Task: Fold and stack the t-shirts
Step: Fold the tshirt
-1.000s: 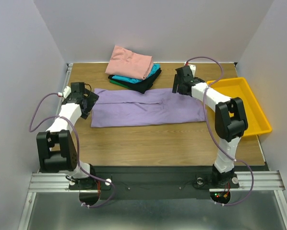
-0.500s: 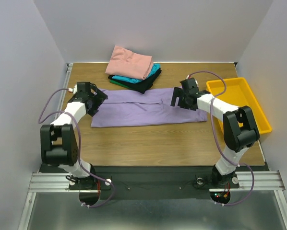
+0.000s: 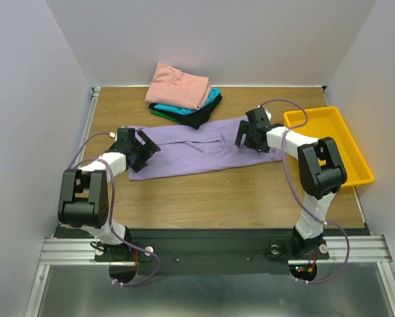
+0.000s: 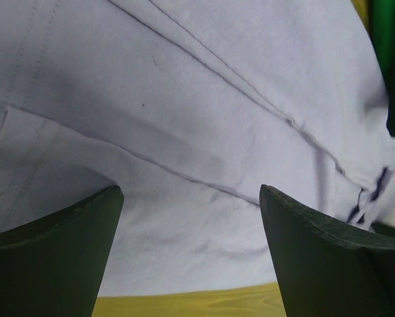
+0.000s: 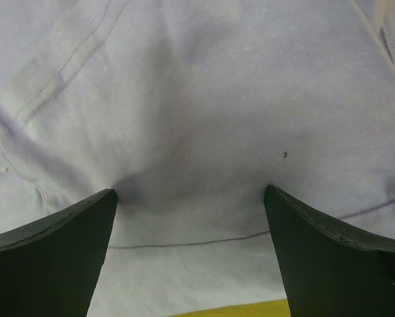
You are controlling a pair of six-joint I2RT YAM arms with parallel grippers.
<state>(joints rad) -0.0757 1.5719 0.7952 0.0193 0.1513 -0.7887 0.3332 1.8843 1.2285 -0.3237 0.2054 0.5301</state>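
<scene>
A stack of folded t-shirts sat at the far edge of the table, while the light purple shirt lay mid-table as a long strip, seemingly only part-folded, with the left gripper and right gripper both spread apart over its ends.

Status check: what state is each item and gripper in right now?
purple t-shirt, flat, folded into a long strip, not stacked
folded stack, piled, salmon-pink on top
yellow tray, nothing in it
left gripper, open at shirt's left end
right gripper, open at shirt's right end

left end effector agape | right end effector agape (both low)
</scene>
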